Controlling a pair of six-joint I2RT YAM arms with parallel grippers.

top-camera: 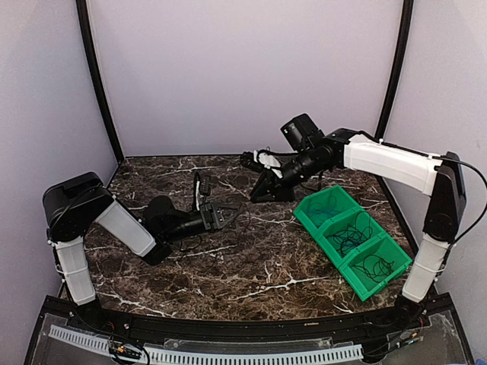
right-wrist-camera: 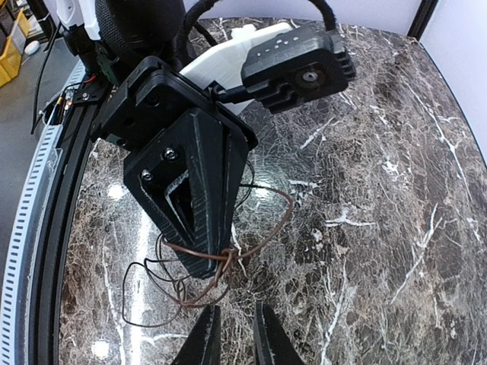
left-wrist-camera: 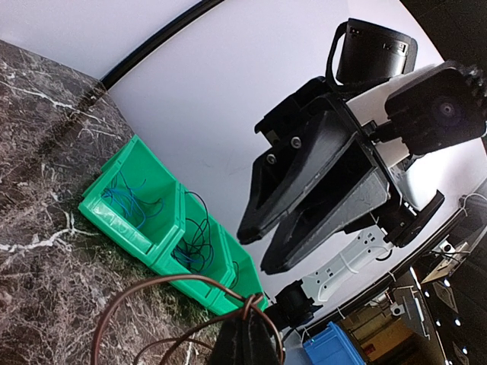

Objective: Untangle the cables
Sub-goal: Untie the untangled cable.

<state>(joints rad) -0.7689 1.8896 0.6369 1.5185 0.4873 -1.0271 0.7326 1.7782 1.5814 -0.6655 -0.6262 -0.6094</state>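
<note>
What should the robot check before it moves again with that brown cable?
1. Left fingers shut on the brown cable: ok.
2. Right fingers open and empty: ok.
3. Cable's loops pulled apart: not ok, they bunch and twist at the left fingers.
4. One cable or two in that bunch: cannot tell.
5. The two sets of fingers apart, not touching: ok.
6. Green bins out of the way, off to the right: ok.
</note>
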